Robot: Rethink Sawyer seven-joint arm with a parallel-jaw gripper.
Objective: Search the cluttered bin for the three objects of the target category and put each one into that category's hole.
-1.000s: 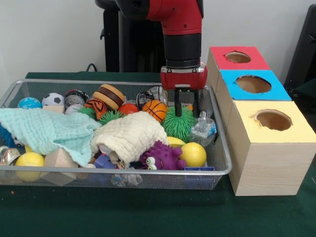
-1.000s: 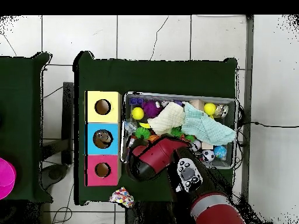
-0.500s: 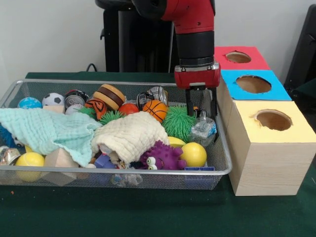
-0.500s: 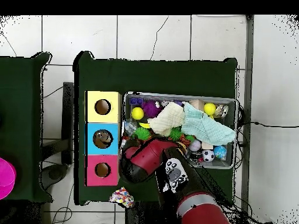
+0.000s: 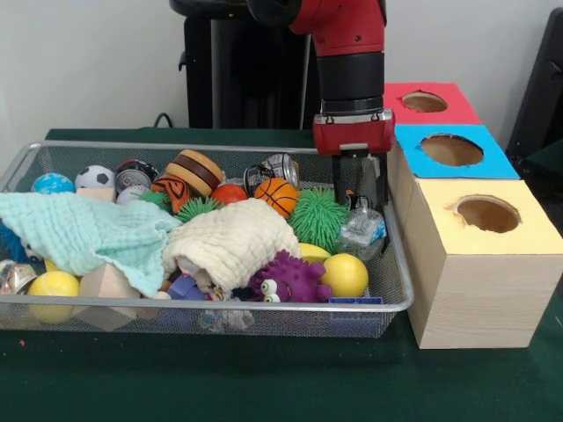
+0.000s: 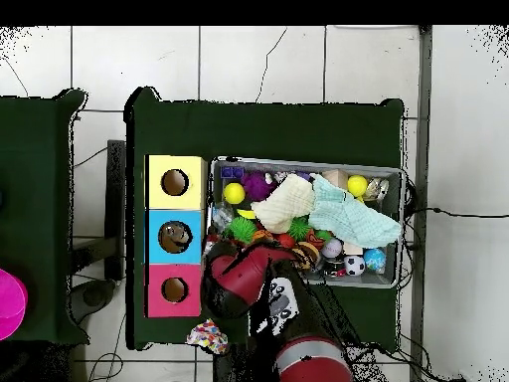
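My gripper (image 5: 361, 200) hangs open at the right end of the wire bin (image 5: 220, 304), with nothing between its fingers. It sits just above a crumpled clear plastic piece (image 5: 362, 227) and right of a green spiky ball (image 5: 317, 217). Close by lie a small basketball (image 5: 277, 195), a purple monster toy (image 5: 286, 279), a yellow ball (image 5: 345, 274) and drink cans (image 5: 280, 167). Three boxes with holes stand right of the bin: red (image 5: 425, 103), blue (image 5: 450, 149), yellow (image 5: 486, 214). In the overhead view the arm (image 6: 249, 279) hides the gripper.
A cream cloth (image 5: 230, 242) and a mint cloth (image 5: 84, 230) cover the bin's middle and left. A soccer ball (image 5: 93, 178), a blue ball (image 5: 53, 184) and a burger-like toy (image 5: 195, 170) line the back. A colourful object (image 6: 208, 335) lies on the table near the red box (image 6: 175, 289).
The arm has swung from over the green spiky ball toward the boxes, to the bin's right end. The gripper stayed open and empty throughout.
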